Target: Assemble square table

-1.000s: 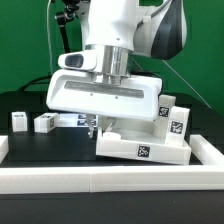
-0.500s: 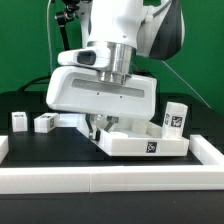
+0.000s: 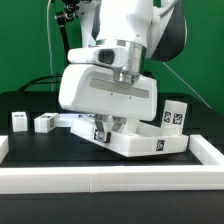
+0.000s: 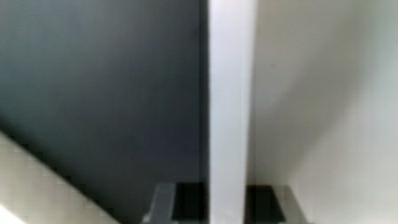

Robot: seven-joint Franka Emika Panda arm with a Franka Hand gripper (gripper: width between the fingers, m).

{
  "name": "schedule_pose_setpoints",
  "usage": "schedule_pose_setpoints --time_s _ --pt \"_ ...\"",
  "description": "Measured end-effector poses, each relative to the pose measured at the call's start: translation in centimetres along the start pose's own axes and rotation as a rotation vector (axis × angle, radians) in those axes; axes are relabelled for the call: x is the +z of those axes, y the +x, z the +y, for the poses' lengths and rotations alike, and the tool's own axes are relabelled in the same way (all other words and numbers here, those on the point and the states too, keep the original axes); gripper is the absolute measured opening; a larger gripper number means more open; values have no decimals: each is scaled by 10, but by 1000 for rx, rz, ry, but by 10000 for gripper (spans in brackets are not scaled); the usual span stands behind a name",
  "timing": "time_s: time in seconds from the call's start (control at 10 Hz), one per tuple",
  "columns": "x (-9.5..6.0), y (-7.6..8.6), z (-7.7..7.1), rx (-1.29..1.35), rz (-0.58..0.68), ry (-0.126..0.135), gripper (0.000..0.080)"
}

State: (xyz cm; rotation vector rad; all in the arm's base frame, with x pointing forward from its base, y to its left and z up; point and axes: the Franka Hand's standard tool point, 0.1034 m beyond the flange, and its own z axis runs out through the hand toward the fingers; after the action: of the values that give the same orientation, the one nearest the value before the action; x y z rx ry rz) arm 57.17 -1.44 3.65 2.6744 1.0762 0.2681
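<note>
Exterior, grip: gripper [image 3: 100,131] pinched onto the tabletop [image 3: 150,143], which sits skewed behind the rail [image 3: 110,176].
Exterior, around: outer leg [image 3: 18,120] and inner leg [image 3: 44,123] at that view's left; right leg [image 3: 176,115] standing on the top's right corner.
Wrist, grip: rim [image 4: 228,100] pinned between fingers [image 4: 171,203].
Risk: the thin edge could slip; a swinging corner may catch the rail.

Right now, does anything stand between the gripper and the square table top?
Nothing visible does: the gripper is shut on the table top's raised rim, as the wrist view shows up close.
</note>
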Motion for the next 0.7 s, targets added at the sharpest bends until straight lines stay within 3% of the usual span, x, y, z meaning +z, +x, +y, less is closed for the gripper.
schedule_pose_setpoints --time_s 0.4,0.7 --pt "-1 0 3 -161 0 -5 74" --pt "-3 27 -2 -403 5 -19 74"
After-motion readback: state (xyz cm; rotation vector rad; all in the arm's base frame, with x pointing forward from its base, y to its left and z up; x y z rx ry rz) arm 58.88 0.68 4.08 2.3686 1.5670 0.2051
